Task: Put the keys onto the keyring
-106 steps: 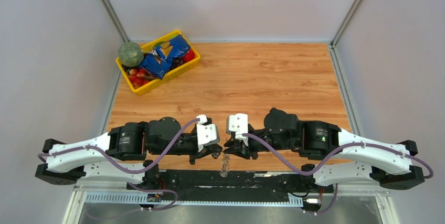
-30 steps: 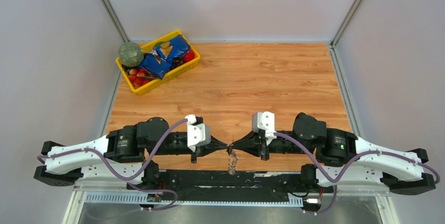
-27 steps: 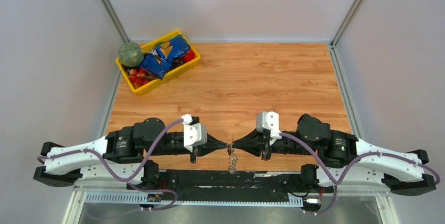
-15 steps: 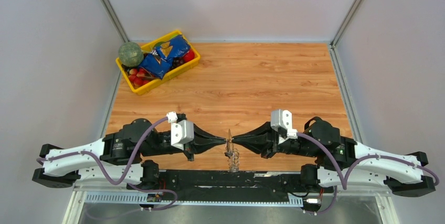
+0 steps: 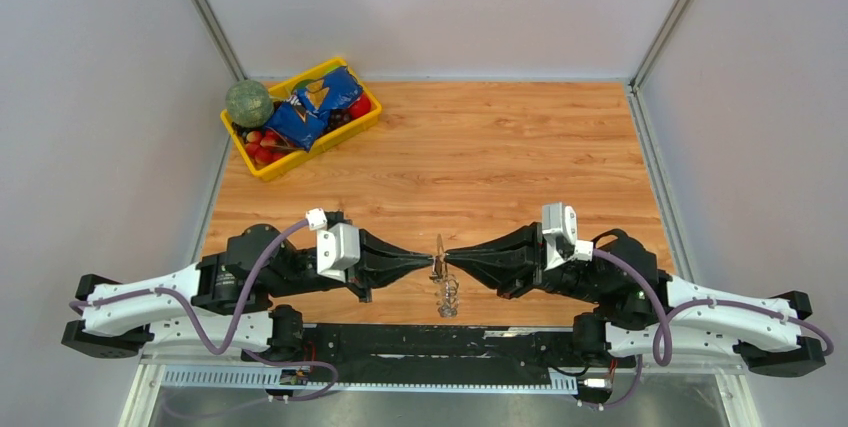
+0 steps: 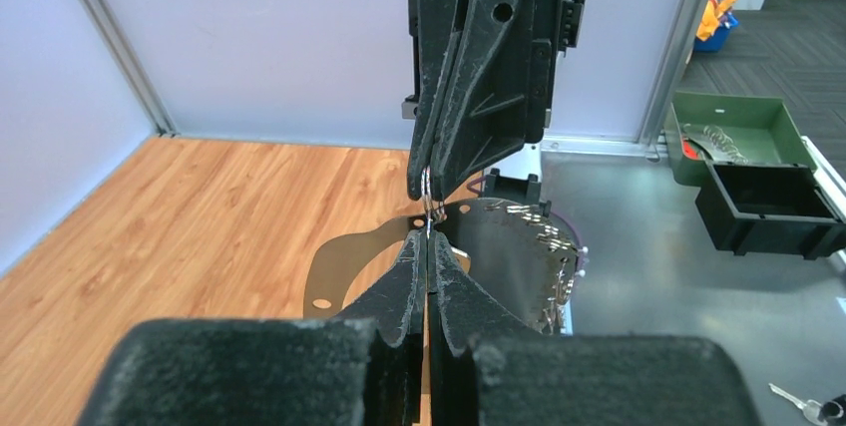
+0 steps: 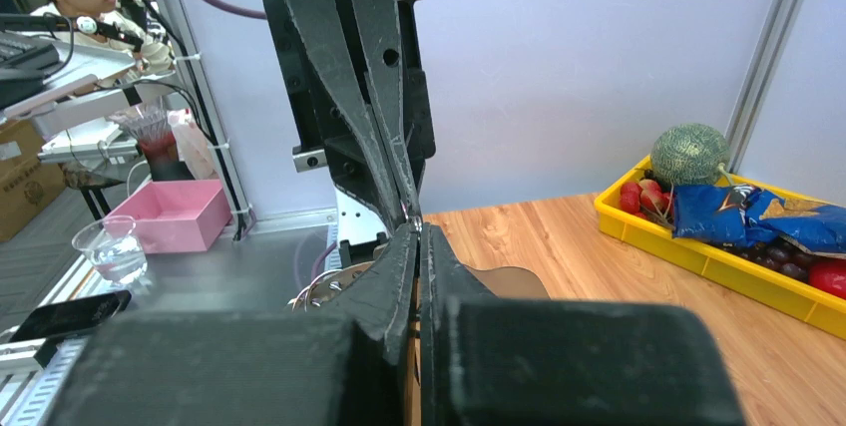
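keyring (image 6: pixel 427 209) | above table (image 5: pixel 520 167) near edge | left gripper (image 5: pixel 431 263), right gripper (image 5: pixel 449 259) pinching it

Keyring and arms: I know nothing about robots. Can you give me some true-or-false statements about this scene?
The left fingers and right fingers meet tip to tip. True.
Both pairs of fingers gape wide open. False: both are shut, pinching the keyring.
The keys lie in the yellow tray. False: a key lies on the grey metal surface.
The tray sits at the table's far left corner. True.
The tray is empty. False: it holds a green ball, a blue bag and red fruit.
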Robot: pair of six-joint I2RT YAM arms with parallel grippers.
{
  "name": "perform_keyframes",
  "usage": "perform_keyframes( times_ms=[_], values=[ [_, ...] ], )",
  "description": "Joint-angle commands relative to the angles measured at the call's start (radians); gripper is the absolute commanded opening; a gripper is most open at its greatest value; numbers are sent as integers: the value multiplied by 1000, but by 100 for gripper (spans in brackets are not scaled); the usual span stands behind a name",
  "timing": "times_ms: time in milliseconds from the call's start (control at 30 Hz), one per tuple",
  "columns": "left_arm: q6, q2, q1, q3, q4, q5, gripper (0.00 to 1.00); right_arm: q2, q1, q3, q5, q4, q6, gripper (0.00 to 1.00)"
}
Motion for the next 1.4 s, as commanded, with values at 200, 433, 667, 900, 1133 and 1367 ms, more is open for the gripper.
perform_keyframes(
  times_ms=[200, 433, 667, 900, 1133, 1367],
  values=[
    [54, 49, -3, 54, -108, -79, 0, -23, -3, 61, 67, 178, 55, 0],
    [59, 66, -3, 55, -94, -77, 0, -40, -3, -9, 126, 293, 79, 0],
    [59, 99, -3, 62, -36, -62, 0, -31, -3, -101, 119, 507, 61, 0],
    [32, 108, -3, 53, 36, 18, 0, -1, -1, -205, 70, 790, -23, 0],
    [10, 103, -3, 60, 82, 80, 0, 64, 0, -266, 34, 1042, -130, 0],
    [10, 137, -3, 80, 105, 101, 0, 166, 1, -279, 36, 1263, -193, 0]
  ],
)
